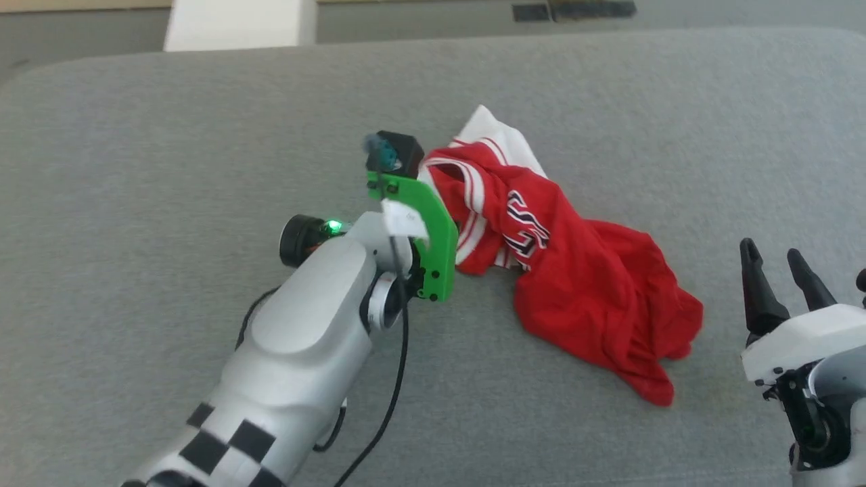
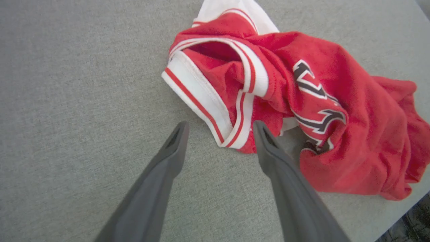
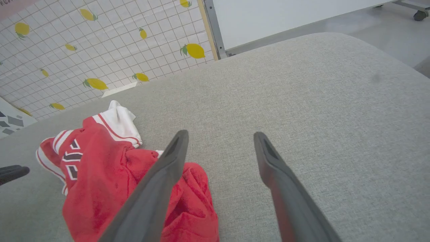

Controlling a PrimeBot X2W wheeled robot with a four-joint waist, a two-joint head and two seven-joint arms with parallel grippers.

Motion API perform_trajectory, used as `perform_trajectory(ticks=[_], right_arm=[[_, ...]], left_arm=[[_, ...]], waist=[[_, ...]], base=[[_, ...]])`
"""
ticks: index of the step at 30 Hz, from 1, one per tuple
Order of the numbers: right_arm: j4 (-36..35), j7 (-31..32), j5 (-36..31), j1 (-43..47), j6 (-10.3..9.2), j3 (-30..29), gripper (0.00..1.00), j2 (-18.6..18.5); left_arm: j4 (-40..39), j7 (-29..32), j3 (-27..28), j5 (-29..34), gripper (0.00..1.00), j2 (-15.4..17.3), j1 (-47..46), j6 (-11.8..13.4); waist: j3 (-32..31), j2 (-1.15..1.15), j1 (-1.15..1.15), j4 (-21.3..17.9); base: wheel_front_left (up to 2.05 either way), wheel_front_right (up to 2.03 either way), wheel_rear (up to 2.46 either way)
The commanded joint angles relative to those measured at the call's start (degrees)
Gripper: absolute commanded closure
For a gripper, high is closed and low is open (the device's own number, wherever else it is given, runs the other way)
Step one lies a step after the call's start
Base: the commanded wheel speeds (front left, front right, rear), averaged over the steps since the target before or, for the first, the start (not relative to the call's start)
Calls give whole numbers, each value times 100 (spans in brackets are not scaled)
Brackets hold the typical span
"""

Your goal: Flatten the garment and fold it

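The garment (image 1: 582,284) lies crumpled on the grey padded table (image 1: 169,135), red with white panels, striped trim and dark lettering. My left arm reaches to its left edge, and the green wrist bracket (image 1: 426,216) hides the fingers there. In the left wrist view my left gripper (image 2: 220,126) is open, its tips either side of a corner of the garment's (image 2: 352,101) red-and-white striped trim (image 2: 231,134). My right gripper (image 1: 775,267) stands open to the right of the garment, holding nothing. In the right wrist view, the right gripper (image 3: 220,134) hangs over bare table with the garment (image 3: 97,181) at its left.
A white block (image 1: 240,24) stands beyond the table's far edge. A lemon-patterned tiled wall (image 3: 84,50) and a white panel (image 3: 285,16) lie past the table. The table's rounded corner (image 3: 403,67) drops to the floor. A black cable (image 1: 399,379) hangs from my left arm.
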Motion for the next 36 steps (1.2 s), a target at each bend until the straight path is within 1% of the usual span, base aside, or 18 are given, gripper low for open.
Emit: perform_trajectory(ticks=[1, 4, 7, 9, 11, 13, 15, 16, 21, 25, 27, 31, 36], right_arm=[[45, -66, 39, -109, -8, 18, 0, 8], [140, -138, 75, -162, -8, 38, 0, 8], [221, -210, 117, -211, -8, 76, 0, 8], [274, -259, 143, -237, -8, 86, 0, 8], [323, -300, 160, -259, -8, 99, 0, 8], [361, -337, 168, -269, -8, 100, 0, 8], [394, -367, 160, -266, -8, 84, 0, 8], [408, -377, 150, -264, -8, 76, 0, 8], [456, -374, 64, -253, -8, 82, 0, 8], [449, -335, -49, -189, -8, 24, 0, 8], [426, -291, -107, -131, -8, -13, 0, 8], [383, -215, -174, -36, -8, -53, 0, 8], [297, -92, -219, 69, -8, -14, 0, 8]], left_arm=[[147, 152, -73, 87, 0, -29, -174, 34], [503, 545, -255, 187, 0, -55, -430, 94], [780, 797, -429, 321, 0, -31, -607, 91], [958, 977, -614, 455, 0, 4, -690, 40], [1102, 1148, -713, 468, 0, -2, -692, -19], [1174, 1264, -781, 425, 0, -18, -658, -130], [1196, 1292, -808, 371, 87, -43, -619, -190], [1191, 1284, -804, 331, 100, -56, -597, -216], [1041, 1066, -654, 44, 100, -115, -505, -313], [754, 701, -327, -256, 100, -111, -438, -322], [570, 539, -141, -384, 100, -54, -418, -306], [154, 262, 223, -566, 100, 195, -338, -209], [-428, 146, 703, -784, 100, 707, 74, 125]], waist=[[405, 0, 0, -418], [575, 0, 0, -588], [705, 0, 0, -712], [773, 0, 0, -757], [815, 0, 0, -783], [840, 0, 0, -780], [848, 0, 0, -738], [843, 0, 0, -710], [705, 0, 0, -471], [446, 0, 0, -140], [304, 0, 0, 58], [31, 0, 0, 395], [-232, 0, 0, 756]], base=[[0, 0, 0], [0, 0, 0], [0, 0, 0], [0, 0, 0], [0, 0, 0], [0, 0, 0], [0, 0, 0], [0, 0, 0], [0, 0, 0], [0, 0, 0], [0, 0, 0], [0, 0, 0], [0, 0, 0]])
